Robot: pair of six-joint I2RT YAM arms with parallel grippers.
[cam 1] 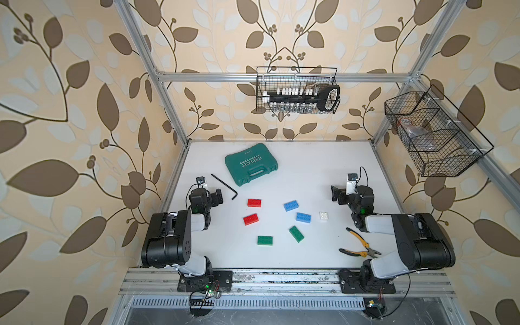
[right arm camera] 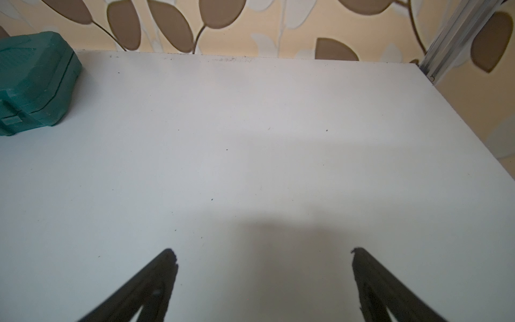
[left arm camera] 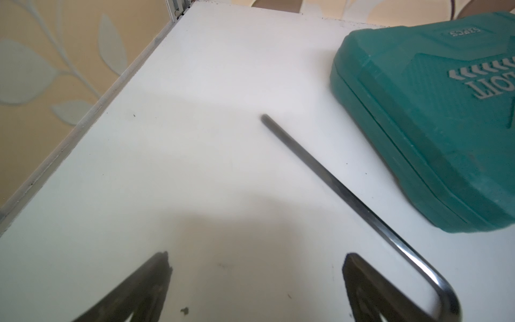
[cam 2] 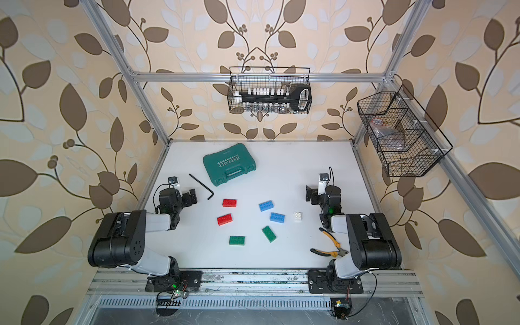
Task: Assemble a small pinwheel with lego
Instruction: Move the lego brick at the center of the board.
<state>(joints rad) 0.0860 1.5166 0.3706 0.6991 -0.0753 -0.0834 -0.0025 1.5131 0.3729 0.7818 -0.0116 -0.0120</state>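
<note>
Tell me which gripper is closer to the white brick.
Right. The right gripper sits close to the white brick, slightly farther back; the left gripper is well away, beyond both red bricks, beside the hex key.

The tool case (cam 1: 251, 164) is teal with white lettering and a row of white chevrons, and it lies on a plain white table (cam 1: 309, 174). Just beside the case is a black hex key (cam 1: 224, 186), which looks glossy steel-grey in the left wrist view. Farther from the case are two red bricks (cam 1: 254, 203), two blue bricks (cam 1: 291, 205), two green bricks (cam 1: 264, 240) and one white brick (cam 1: 323, 216). Well apart from the case, the pliers (cam 1: 358, 237) have yellow-and-black handles. Behind the case, the wallpaper (cam 1: 84, 112) is beige with brown and pale leaves.
</note>
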